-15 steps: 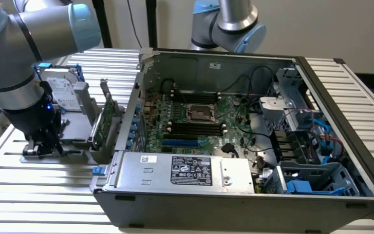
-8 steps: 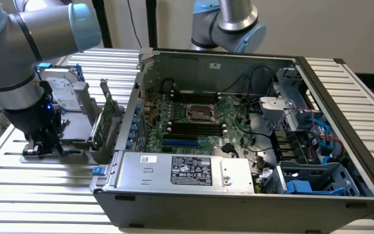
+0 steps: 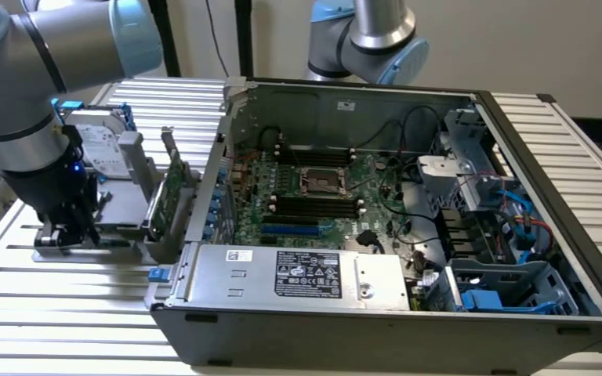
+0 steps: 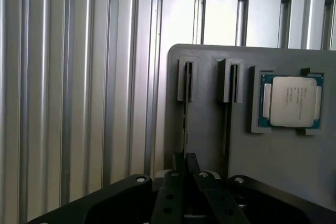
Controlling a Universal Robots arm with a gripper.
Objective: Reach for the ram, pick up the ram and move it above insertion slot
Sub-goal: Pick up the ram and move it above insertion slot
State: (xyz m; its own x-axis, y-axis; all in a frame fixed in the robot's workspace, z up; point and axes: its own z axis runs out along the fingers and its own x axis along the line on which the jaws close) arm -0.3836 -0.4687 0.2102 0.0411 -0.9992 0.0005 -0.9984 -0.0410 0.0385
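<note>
The ram (image 4: 185, 114) stands on edge in a slot of the grey holder (image 4: 210, 129), seen as a thin dark line. A second thin stick (image 4: 227, 119) stands in the slot beside it. My gripper (image 4: 187, 157) is down at the holder with its fingers close together around the first stick's end, shut on it. In the exterior view the gripper (image 3: 63, 233) sits low over the holder (image 3: 123, 235) on the exterior view's left, beside the open computer case; the ram is partly hidden behind it. The black memory slots (image 3: 317, 207) lie on the motherboard inside the case.
A processor (image 4: 292, 100) rests in a recess of the holder. A silver hard drive (image 3: 97, 145) and a green expansion card (image 3: 179, 188) stand upright between the gripper and the case wall (image 3: 204, 196). A second arm's base (image 3: 369, 39) is behind the case.
</note>
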